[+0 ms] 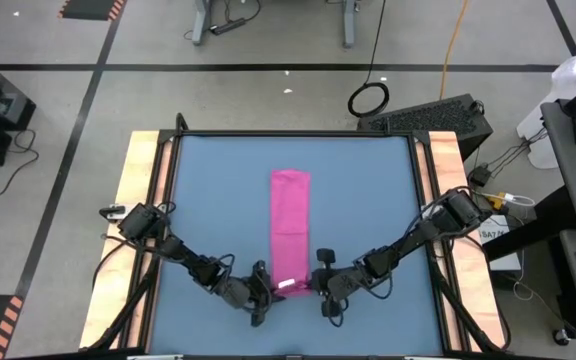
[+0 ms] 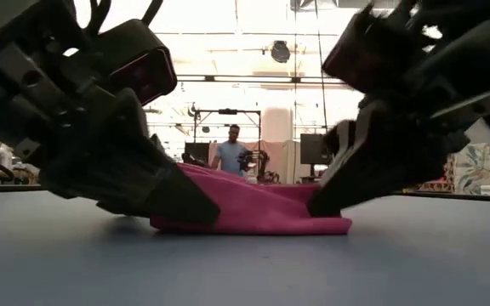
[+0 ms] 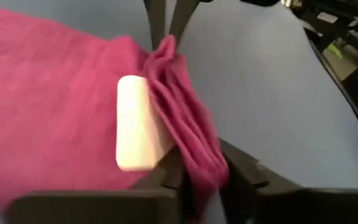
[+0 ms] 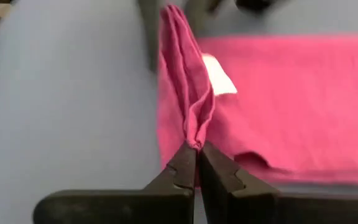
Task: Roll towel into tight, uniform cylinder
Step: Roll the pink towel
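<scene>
Low view: both arms cut off by the top edge, and the left gripper [image 2: 173,204] covers the towel's [image 2: 262,208] left end. Person [image 2: 230,155] far behind is small but can be made out. White tag [image 3: 135,124] in the left wrist view is blurred (no text readable). Towel's near end is visible between both grippers from above.

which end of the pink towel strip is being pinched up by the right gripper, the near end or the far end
The near end of the towel. The right gripper pinches its raised edge by the white tag, while the left gripper is opening; the far end lies flat.
</scene>
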Robot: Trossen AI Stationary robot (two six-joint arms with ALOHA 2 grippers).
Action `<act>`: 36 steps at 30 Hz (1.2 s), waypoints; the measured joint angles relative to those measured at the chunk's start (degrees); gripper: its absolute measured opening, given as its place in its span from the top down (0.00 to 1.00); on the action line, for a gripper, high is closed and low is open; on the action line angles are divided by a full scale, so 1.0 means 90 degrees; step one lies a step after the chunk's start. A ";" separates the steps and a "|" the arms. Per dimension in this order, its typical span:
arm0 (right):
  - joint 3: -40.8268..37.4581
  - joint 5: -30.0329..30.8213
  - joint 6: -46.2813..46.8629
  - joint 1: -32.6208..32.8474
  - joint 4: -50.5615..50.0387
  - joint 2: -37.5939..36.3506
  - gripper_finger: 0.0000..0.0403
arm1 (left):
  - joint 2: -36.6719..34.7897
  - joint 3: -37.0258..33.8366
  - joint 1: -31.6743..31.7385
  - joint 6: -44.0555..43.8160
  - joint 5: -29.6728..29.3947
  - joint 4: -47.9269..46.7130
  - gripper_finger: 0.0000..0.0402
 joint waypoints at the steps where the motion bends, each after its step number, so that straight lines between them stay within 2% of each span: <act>1: 0.0000 -0.0083 0.0175 -0.0070 -0.0079 0.0000 0.99 | -0.0038 -0.0009 -0.0020 -0.0047 -0.0079 -0.0041 0.77; 7: 0.0005 -0.0289 0.0828 -0.0330 -0.0152 -0.0002 1.00 | -0.0490 -0.0019 -0.0147 0.0481 -0.0778 -0.0391 0.50; 12: 0.0005 -0.0554 0.1136 -0.0456 -0.0161 -0.0005 1.00 | -0.0996 -0.0018 -0.0487 0.1120 -0.1819 -0.1045 0.37; 15: 0.0005 -0.0553 0.1189 -0.0456 -0.0166 -0.0005 1.00 | -0.1161 -0.0011 -0.0767 0.1769 -0.2408 -0.0984 0.35; 17: 0.0005 -0.0586 0.1304 -0.0456 -0.0171 -0.0005 1.00 | -0.1138 -0.0011 -0.0949 0.2393 -0.2564 -0.0860 0.35; 26: 0.0005 -0.0841 0.1531 -0.0494 -0.0173 -0.0010 1.00 | -0.0340 0.0508 -0.1030 0.3992 -0.2615 -0.0755 0.35; 32: 0.0005 -0.0867 0.1535 -0.0497 -0.0176 -0.0008 1.00 | -0.0001 0.0697 -0.0870 0.4358 -0.2593 -0.0806 0.35; 36: 0.0005 -0.0870 0.1537 -0.0497 -0.0178 -0.0008 1.00 | 0.0029 0.0676 -0.0730 0.3965 -0.2512 -0.1127 0.35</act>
